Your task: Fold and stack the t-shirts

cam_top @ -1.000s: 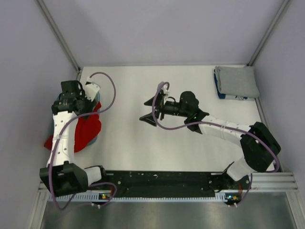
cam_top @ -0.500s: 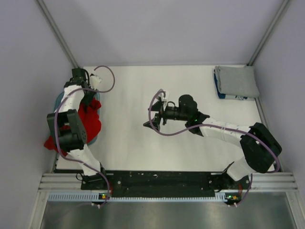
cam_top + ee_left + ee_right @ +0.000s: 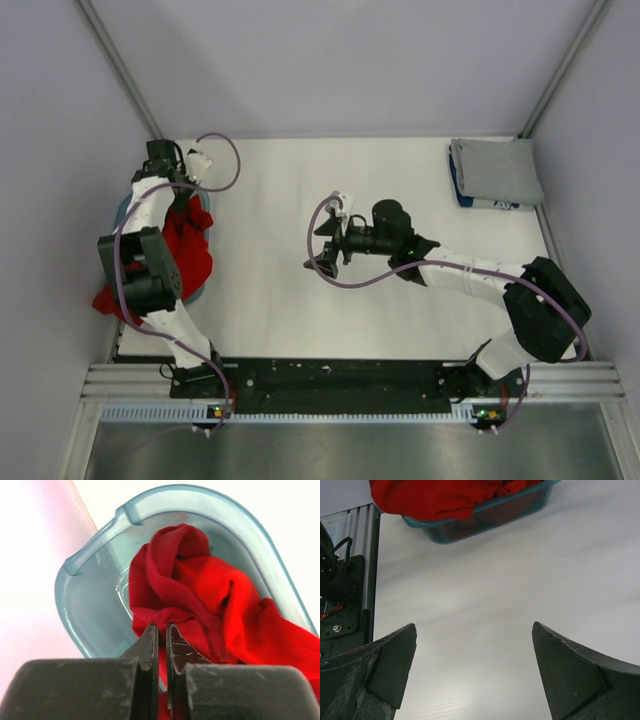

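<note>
Red t-shirts lie crumpled in a translucent teal tub at the table's left edge, and one corner hangs over the tub's near side. My left gripper reaches down into the tub. In the left wrist view this left gripper is shut, pinching a fold of a red t-shirt between its tips. My right gripper hovers open over the middle of the table with nothing between its fingers. A folded grey t-shirt lies at the back right corner.
The tub's rim stands close to the left wall. In the right wrist view the tub with the red cloth is ahead, with the black base rail at the left. A blue edge shows under the grey shirt.
My left arm has swung down over the tub and its gripper has closed on a fold of red cloth. The right gripper has drifted slightly and stays open.
</note>
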### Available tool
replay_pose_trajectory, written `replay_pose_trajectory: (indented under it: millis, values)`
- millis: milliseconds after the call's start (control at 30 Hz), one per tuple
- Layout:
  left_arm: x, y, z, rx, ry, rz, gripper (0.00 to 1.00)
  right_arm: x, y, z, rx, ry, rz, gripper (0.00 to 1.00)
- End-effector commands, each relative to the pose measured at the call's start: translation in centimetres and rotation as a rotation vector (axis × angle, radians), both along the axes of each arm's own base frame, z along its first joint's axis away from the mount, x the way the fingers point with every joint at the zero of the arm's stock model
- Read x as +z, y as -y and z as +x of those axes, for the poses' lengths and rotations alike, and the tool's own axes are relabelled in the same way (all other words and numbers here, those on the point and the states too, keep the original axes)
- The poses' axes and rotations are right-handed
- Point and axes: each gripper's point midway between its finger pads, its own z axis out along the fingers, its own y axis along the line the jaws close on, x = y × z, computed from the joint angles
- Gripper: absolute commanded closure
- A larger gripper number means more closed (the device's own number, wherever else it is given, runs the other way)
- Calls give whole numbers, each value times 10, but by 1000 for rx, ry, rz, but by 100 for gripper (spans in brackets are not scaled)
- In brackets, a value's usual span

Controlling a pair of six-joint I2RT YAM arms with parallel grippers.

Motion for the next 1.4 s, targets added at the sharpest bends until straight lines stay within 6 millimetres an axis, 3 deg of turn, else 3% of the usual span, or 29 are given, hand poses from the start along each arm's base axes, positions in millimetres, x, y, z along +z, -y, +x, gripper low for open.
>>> replay_pose_trajectory:
  millis: [0, 200, 267, 333, 400, 500, 600, 633, 667, 733, 833, 900, 967, 1067, 1133, 1167, 1200, 1233, 1300, 1367]
  values:
    - [46, -22, 16, 77, 133, 21, 100, 20, -1, 8, -13, 76, 13, 4]
    - [152, -50, 7, 234, 364, 140, 100, 29, 3, 8, -30, 104, 20, 4]
    - [202, -51, -4, 276, 464, 160, 100, 32, 5, 7, -33, 110, 24, 4]
    - [261, -39, -21, 278, 599, 142, 100, 34, 6, 6, -37, 115, 27, 4]
    - [332, -8, -39, 203, 801, 104, 100, 39, 7, 6, -43, 120, 36, 4]
    - [440, 74, -74, 14, 1087, 156, 100, 47, 8, 7, -53, 117, 53, 4]
    - [518, 148, -113, -133, 1239, 63, 100, 59, 8, 5, -55, 104, 84, 4]
    - [533, 172, -123, -195, 1279, 20, 100, 65, 10, 4, -62, 87, 101, 4]
    - [533, 197, -121, -245, 1270, 5, 100, 71, 12, 4, -69, 79, 118, 4]
    - [506, 254, -113, -378, 1172, 38, 100, 83, 27, 12, -134, 62, 150, 3]
    - [431, 347, -104, -620, 960, -33, 100, 99, 66, 31, -283, 15, 198, 3]
    - [393, 398, -106, -745, 844, -163, 100, 104, 100, 41, -401, -12, 216, 3]
    - [361, 435, -107, -818, 750, -253, 100, 103, 132, 44, -507, -17, 212, 3]
    - [318, 477, -106, -880, 625, -361, 100, 107, 175, 34, -652, 30, 184, 1]
    - [283, 502, -116, -973, 501, -417, 100, 104, 192, 27, -710, 48, 141, 1]
    - [263, 514, -125, -1033, 425, -447, 83, 104, 198, 23, -724, 58, 124, 1]
    - [242, 521, -135, -1083, 340, -464, 46, 106, 202, 22, -737, 72, 117, 1]
    - [228, 525, -142, -1115, 278, -477, 2, 102, 206, 20, -746, 67, 93, 1]
    - [205, 519, -143, -1094, 217, -446, 1, 100, 208, 19, -748, 78, 72, 1]
    - [194, 499, -132, -1010, 212, -389, 1, 92, 203, 22, -726, 69, 39, 1]
